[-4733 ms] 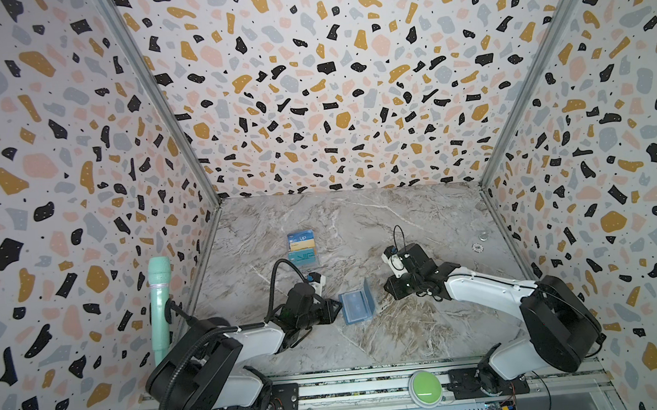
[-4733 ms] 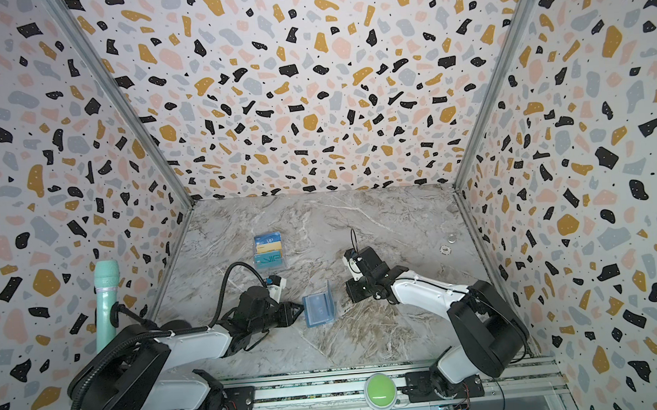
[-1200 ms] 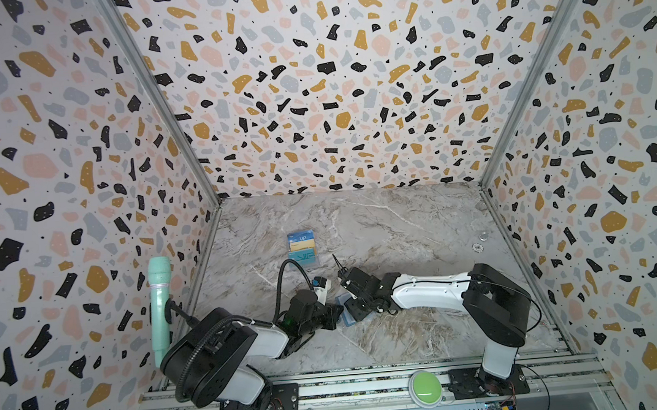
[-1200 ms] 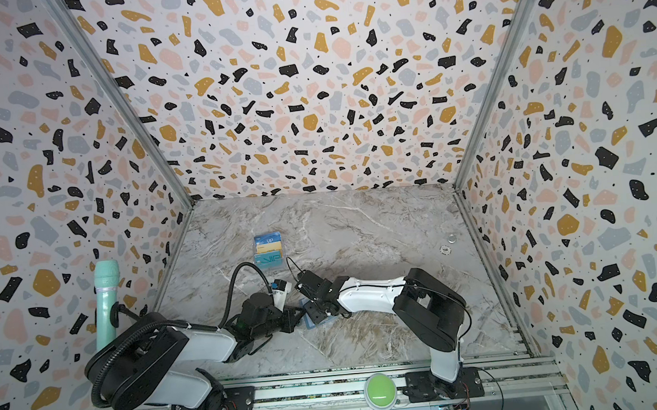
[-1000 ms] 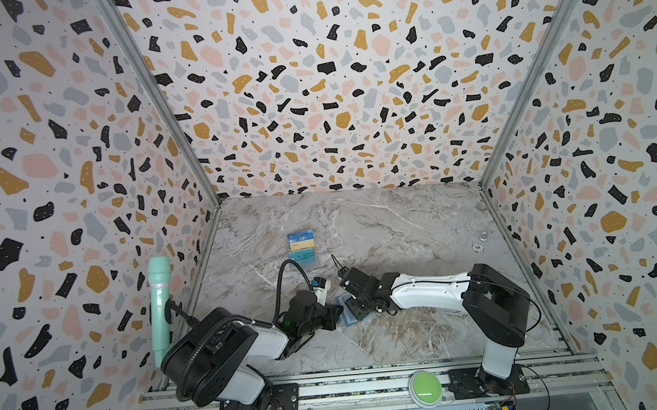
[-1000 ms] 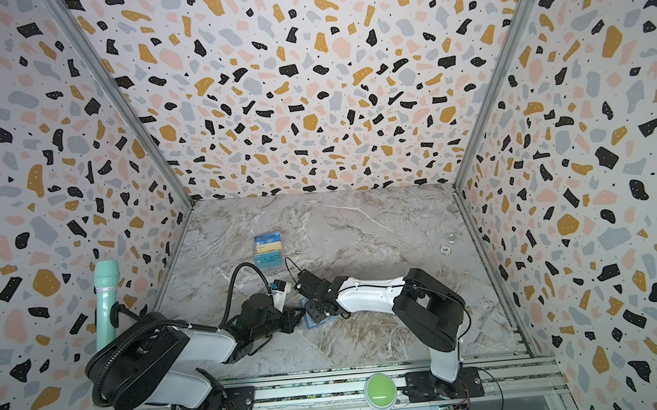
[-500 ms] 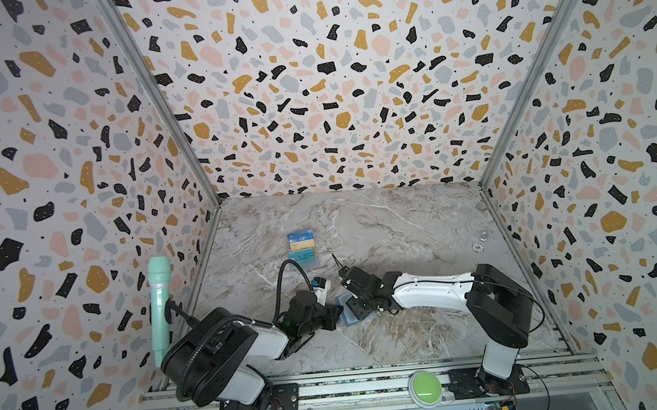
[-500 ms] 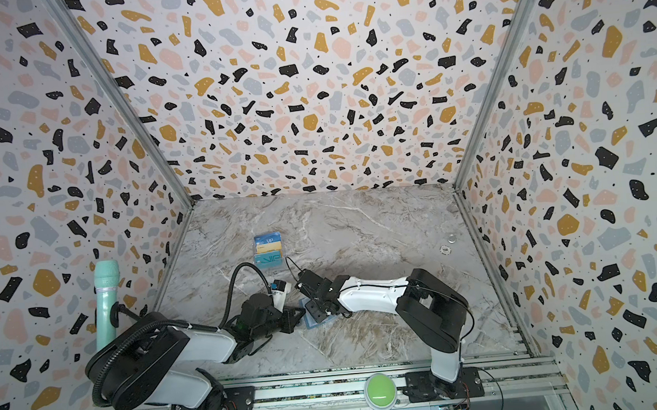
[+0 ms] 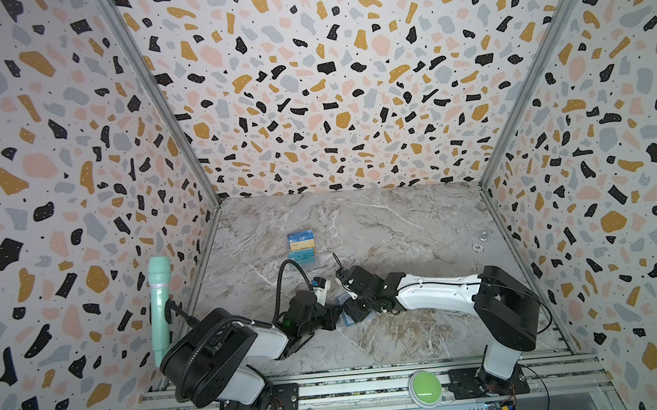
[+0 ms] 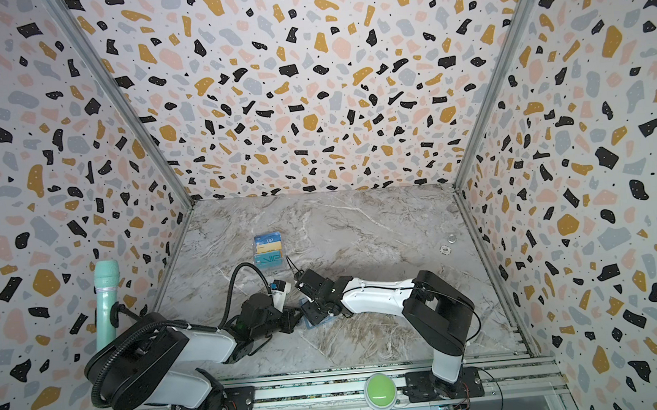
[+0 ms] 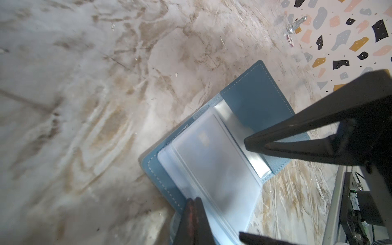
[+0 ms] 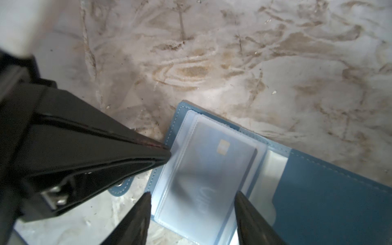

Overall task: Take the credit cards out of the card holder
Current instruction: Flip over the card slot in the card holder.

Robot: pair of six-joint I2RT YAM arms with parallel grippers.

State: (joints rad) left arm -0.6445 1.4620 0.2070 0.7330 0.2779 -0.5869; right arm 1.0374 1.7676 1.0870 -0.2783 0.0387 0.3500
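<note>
The dusty-blue card holder (image 12: 328,191) lies open on the marble table, clear sleeves up; both top views show only slivers of it (image 9: 348,322) (image 10: 310,320) under the two grippers. A pale credit card (image 12: 214,167) with a gold chip sits inside the top sleeve, also showing in the left wrist view (image 11: 212,152). My left gripper (image 11: 193,199) is shut, its tip resting on the holder's cover edge beside the sleeves. My right gripper (image 12: 192,194) is open, its fingertips (image 12: 147,194) straddling the sleeve that holds the card, nothing gripped.
A clear case of stacked VIP cards (image 9: 302,247) lies behind the holder. A teal cylinder (image 9: 161,304) stands at the left wall. Two small round items (image 9: 477,247) sit near the right wall. A green button (image 9: 424,383) is on the front rail.
My right gripper's jaws have opened wider over the sleeves in the last second. Earlier the right arm came across from the right to the holder. The left gripper stays shut in place.
</note>
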